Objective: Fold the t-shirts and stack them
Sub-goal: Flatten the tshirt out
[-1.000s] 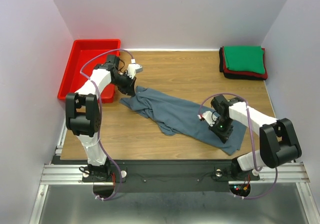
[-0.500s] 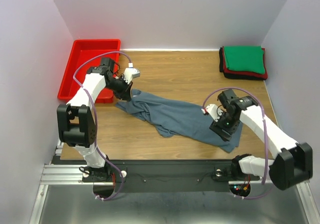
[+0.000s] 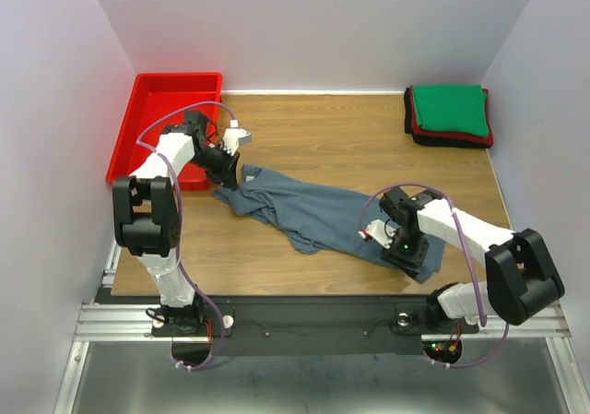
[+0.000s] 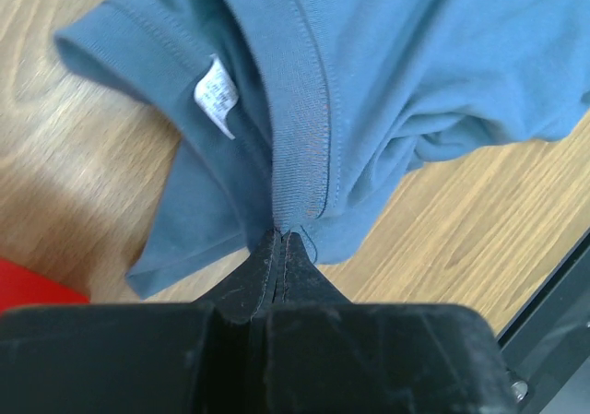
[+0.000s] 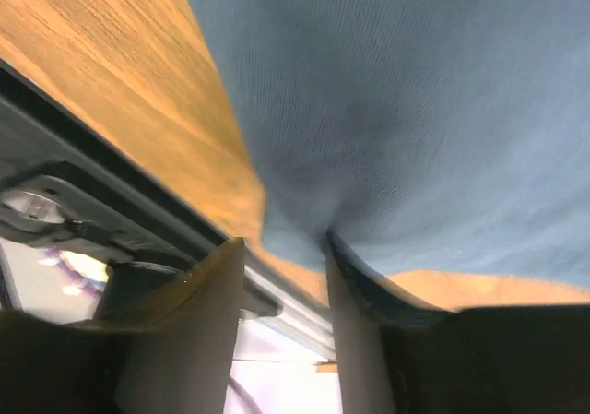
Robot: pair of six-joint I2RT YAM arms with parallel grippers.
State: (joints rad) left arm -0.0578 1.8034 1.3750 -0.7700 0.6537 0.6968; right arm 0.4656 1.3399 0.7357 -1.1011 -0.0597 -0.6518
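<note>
White label on blue-grey t-shirt: left wrist and top external views

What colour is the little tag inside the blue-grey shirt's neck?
White. The small cloth label shows best in the left wrist view.

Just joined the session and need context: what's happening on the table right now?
Two arms are working a slate blue-grey t-shirt that lies crumpled across the table. The left gripper is shut on its collar, beside the red tray. The right gripper has its jaws open at the shirt's other end, near the table's front edge. A folded stack with a green t-shirt on top sits in the far right corner. The blue-grey one is not yet folded.
</note>
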